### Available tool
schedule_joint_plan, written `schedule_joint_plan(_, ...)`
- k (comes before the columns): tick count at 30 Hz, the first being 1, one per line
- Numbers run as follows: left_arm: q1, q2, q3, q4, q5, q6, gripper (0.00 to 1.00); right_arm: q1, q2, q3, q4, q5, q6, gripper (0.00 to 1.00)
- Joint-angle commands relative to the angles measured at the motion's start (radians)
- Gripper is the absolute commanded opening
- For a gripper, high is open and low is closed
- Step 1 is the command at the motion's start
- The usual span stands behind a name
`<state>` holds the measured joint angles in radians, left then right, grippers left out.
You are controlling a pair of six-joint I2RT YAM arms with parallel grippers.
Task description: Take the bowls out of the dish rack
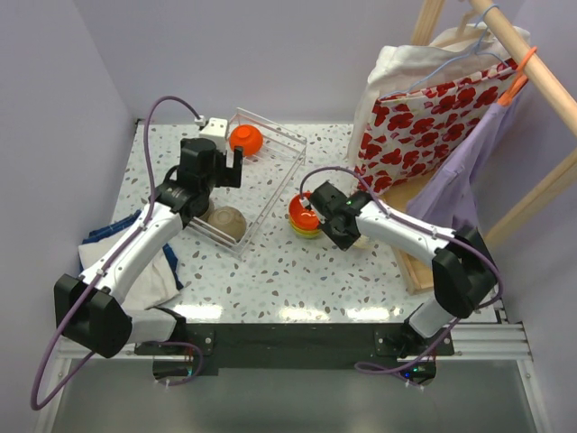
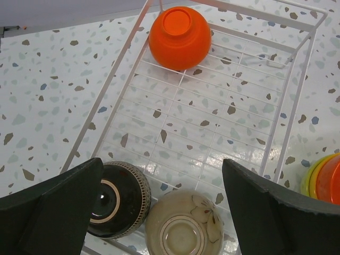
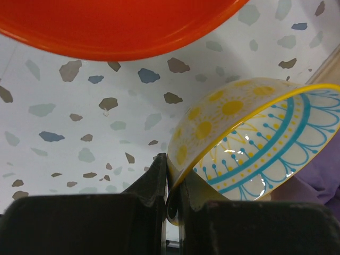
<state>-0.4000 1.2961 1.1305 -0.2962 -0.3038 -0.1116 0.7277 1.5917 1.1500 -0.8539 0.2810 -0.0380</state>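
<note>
The white wire dish rack (image 1: 278, 171) lies at the back left. In the left wrist view the rack (image 2: 212, 127) holds an orange-red bowl (image 2: 179, 37) at its far end and a dark brown bowl (image 2: 114, 199) beside a tan bowl (image 2: 185, 224) at its near end, all upside down. My left gripper (image 2: 162, 178) is open and empty above the near pair. My right gripper (image 3: 174, 180) is shut on the rim of the cream patterned bowl (image 3: 255, 143), tilted just above the table, next to a stack topped by an orange-red bowl (image 1: 303, 215).
A wooden clothes rack (image 1: 541, 72) with a red floral bag (image 1: 424, 126) and hanging clothes stands at the right. White and blue cloths (image 1: 149, 271) lie at the left near the left arm. The stack shows at the left wrist view's right edge (image 2: 325, 178).
</note>
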Motion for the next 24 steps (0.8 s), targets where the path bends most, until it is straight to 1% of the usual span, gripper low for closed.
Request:
schedule_joint_plan(1,-0.008,-0.018,-0.006,0.032,-0.032,0.018,1.00,-0.007,0.053,0.036,0.004,0.056,-0.016,0.00)
schedule_joint_plan(6,-0.014,-0.018,-0.011,0.035,-0.037,0.021,1.00,-0.008,0.119,0.025,0.021,0.083,-0.025,0.00)
schedule_joint_plan(12,-0.016,-0.017,-0.012,0.037,-0.041,0.024,1.00,-0.017,0.149,0.010,0.045,0.104,-0.013,0.00)
schedule_joint_plan(13,-0.016,-0.017,-0.012,0.037,-0.040,0.024,1.00,-0.017,0.148,0.008,0.047,0.103,-0.013,0.02)
schedule_joint_plan(14,-0.016,-0.017,-0.015,0.040,-0.040,0.023,1.00,-0.020,0.149,0.004,0.050,0.100,-0.013,0.05)
schedule_joint_plan(18,-0.016,-0.015,-0.014,0.040,-0.038,0.024,1.00,-0.022,0.137,-0.004,0.061,0.086,-0.010,0.33)
schedule_joint_plan(19,-0.016,-0.014,-0.014,0.040,-0.037,0.024,1.00,-0.022,0.131,-0.006,0.064,0.080,-0.010,0.36)
schedule_joint_plan(21,-0.016,-0.014,-0.015,0.043,-0.034,0.023,1.00,-0.022,0.123,-0.009,0.064,0.070,-0.008,0.46)
schedule_joint_plan(24,-0.016,-0.014,-0.017,0.043,-0.031,0.024,1.00,-0.022,0.111,-0.007,0.052,0.054,-0.003,0.52)
